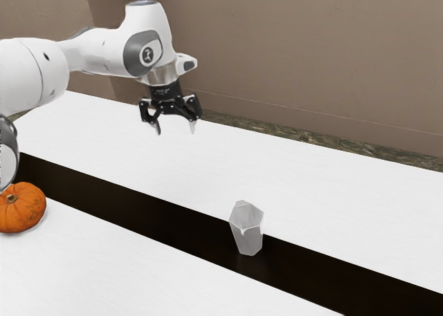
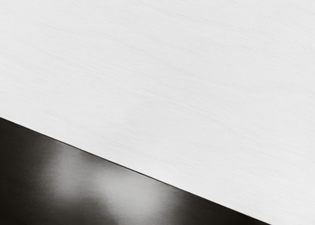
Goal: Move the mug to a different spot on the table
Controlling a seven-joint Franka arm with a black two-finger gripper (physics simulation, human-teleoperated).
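A pale, faceted mug point(image 1: 246, 227) stands upright at the edge of the dark strip point(image 1: 138, 205) that runs across the white table point(image 1: 325, 184). My gripper point(image 1: 175, 126) hangs open high above the table's far part, well up and to the exterior view's left of the mug, with nothing between its fingers. The wrist view looks down on the white table surface point(image 2: 162, 82) and the dark strip point(image 2: 59, 185) beneath the hand.
An orange pumpkin point(image 1: 20, 206) sits on the near white surface at the exterior view's left edge. A brown wall point(image 1: 311, 46) rises behind the table. The dark strip splits the white top into a far and a near part.
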